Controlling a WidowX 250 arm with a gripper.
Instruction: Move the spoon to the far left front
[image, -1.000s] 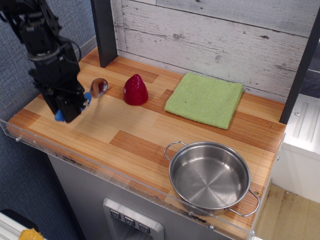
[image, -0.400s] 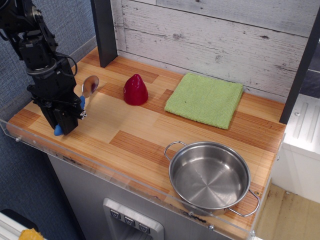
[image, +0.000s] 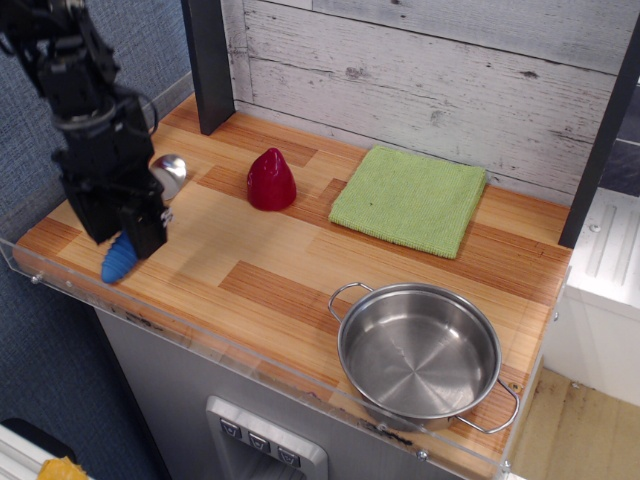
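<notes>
The spoon (image: 120, 256) sits at the left front corner of the wooden counter (image: 300, 270), with the gripper opening to let it go: its ribbed blue handle pokes out below the gripper, close to the clear front lip of the counter, and its shiny bowl shows above, beside the gripper body. Judged from that, the carrying part of the task looks nearly complete, since the spoon is already over the far left front area; what remains is to finish letting go and pull away. Whether the handle tip touches the wood cannot be told from this view. The steel pot (image: 420, 355) stands at the right front, well apart, the green cloth (image: 410, 200) lies at the back, and the red cone-shaped object (image: 271, 180) sits just right of the arm, none of them in the way. The gripper (image: 128, 222) is opening around the spoon's middle, with nothing else in its hold.
</notes>
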